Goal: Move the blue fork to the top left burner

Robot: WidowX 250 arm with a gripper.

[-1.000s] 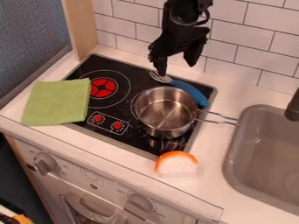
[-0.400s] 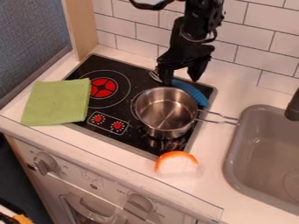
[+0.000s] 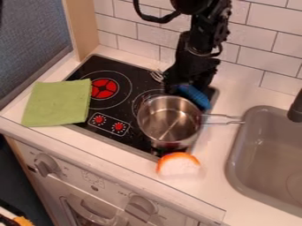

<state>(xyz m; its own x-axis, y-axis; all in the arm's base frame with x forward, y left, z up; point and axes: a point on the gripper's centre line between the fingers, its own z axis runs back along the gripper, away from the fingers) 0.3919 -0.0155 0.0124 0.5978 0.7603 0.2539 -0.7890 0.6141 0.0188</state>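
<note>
Fork (image 3: pixel 195 96), blue-handled, lies at the far right of the stove (image 3: pixel 122 140), beyond the pot (image 3: pixel 170 121), well apart from the left red burner (image 3: pixel 104 88). Black gripper (image 3: pixel 184 88) hangs down at its handle; I can't tell whether its jaws are loose or clenched.

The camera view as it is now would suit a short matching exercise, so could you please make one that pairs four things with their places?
Things
1. blue fork
2. metal pot
3. green cloth
4. orange-edged piece with a white face

Places
A. partly over the left edge of the stove
B. at the gripper, on the stove's wall side
C. by the stove's near edge, in front of the pot
D. on the stove, its wire handle pointing toward the sink

Right pairs: 1-B, 2-D, 3-A, 4-C
</note>
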